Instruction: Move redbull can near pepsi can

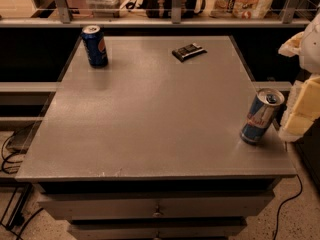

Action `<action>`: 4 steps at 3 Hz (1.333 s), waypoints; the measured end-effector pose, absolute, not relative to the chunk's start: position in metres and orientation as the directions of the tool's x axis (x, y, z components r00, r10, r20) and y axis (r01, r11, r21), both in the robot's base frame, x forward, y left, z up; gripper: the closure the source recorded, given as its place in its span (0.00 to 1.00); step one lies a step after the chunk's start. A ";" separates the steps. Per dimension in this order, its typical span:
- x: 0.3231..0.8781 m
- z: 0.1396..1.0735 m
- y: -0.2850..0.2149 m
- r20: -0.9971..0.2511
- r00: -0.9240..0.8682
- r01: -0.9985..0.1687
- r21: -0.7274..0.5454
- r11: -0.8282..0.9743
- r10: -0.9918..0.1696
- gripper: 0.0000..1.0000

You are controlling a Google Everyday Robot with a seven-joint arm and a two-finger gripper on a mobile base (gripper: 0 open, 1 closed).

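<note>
Camera view shows the redbull can (261,116) upright at the table's (150,124) right edge, near the front right corner. The gripper (302,111) sits just beside it, off the right edge; it is spread open. The pepsi can (95,46) stands upright at the back left corner, well apart. A flat dark packet (188,51) lies near the back edge.
</note>
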State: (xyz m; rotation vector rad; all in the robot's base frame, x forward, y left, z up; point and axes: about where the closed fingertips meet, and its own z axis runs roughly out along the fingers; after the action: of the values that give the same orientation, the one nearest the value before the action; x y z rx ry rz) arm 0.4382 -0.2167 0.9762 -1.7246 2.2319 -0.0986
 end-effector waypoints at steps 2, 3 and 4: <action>0.447 0.972 -0.213 -0.237 -0.233 -0.918 -0.266 0.293 -0.943 0.00; 0.456 0.957 -0.210 -0.264 -0.244 -0.913 -0.261 0.313 -0.933 0.00; 0.464 0.939 -0.214 -0.266 -0.267 -0.910 -0.246 0.333 -0.926 0.00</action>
State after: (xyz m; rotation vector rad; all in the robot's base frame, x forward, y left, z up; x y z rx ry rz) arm 0.4644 -0.2142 0.9391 -1.6277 2.2447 -0.0613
